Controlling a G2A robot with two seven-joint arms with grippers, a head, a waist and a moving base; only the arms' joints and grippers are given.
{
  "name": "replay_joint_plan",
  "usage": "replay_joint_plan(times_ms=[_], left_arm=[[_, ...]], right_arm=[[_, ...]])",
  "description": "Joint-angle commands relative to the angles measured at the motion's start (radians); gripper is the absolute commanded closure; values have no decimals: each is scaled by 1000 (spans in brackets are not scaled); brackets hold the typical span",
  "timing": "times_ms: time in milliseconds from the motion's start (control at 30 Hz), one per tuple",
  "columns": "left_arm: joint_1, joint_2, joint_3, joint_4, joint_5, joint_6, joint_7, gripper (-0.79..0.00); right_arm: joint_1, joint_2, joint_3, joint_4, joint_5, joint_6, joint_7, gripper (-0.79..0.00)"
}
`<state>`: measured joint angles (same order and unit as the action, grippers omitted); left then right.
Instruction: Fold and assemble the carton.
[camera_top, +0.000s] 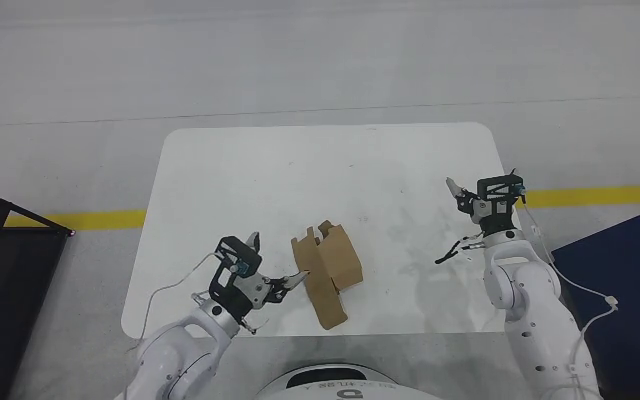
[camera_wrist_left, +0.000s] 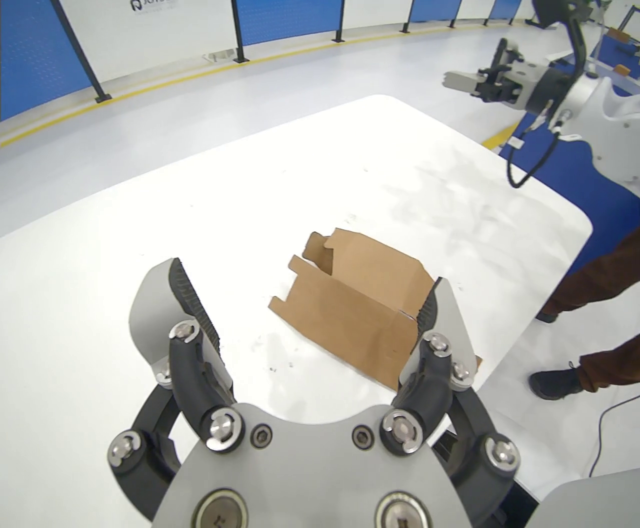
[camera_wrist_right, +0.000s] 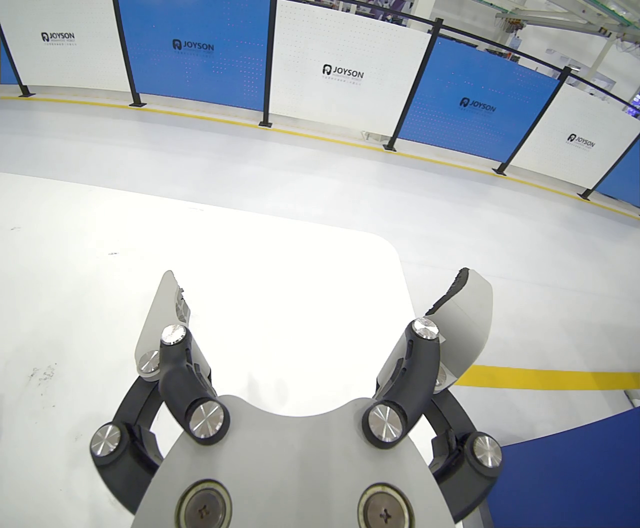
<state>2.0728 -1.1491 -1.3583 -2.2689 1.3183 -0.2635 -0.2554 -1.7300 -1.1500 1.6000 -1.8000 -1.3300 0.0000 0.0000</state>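
Note:
A partly folded brown carton (camera_top: 327, 268) lies on the white table (camera_top: 250, 180) near its front edge, with notched flaps at its far end. In the left wrist view the carton (camera_wrist_left: 357, 305) lies just beyond my left gripper (camera_wrist_left: 307, 290), which is open and holds nothing. From above, that left gripper (camera_top: 275, 262) sits just left of the carton. My right gripper (camera_top: 484, 189) hovers at the table's right edge, far from the carton, and is open and bare. In its own view the right gripper (camera_wrist_right: 320, 285) spreads over the table's corner. It also appears far off as the right gripper (camera_wrist_left: 480, 80).
The table has rounded corners and scuff marks on its surface (camera_wrist_left: 440, 200). A person's legs (camera_wrist_left: 590, 320) stand on the floor by the table's front edge. Blue and white barrier panels (camera_wrist_right: 345, 75) ring the floor, and a yellow line (camera_top: 95, 218) crosses it.

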Motion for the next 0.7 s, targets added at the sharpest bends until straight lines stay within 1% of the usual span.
replay_joint_plan(times_ms=[0, 300, 667], left_arm=[[-6, 0, 27, 6, 11, -9, -7, -785], [-40, 1, 137, 47, 63, -55, -64, -785], [-111, -4, 221, 106, 97, -26, -82, -785]], right_arm=[[0, 0, 0, 0, 0, 0, 0, -785], [0, 0, 0, 0, 0, 0, 0, -785], [0, 0, 0, 0, 0, 0, 0, -785]])
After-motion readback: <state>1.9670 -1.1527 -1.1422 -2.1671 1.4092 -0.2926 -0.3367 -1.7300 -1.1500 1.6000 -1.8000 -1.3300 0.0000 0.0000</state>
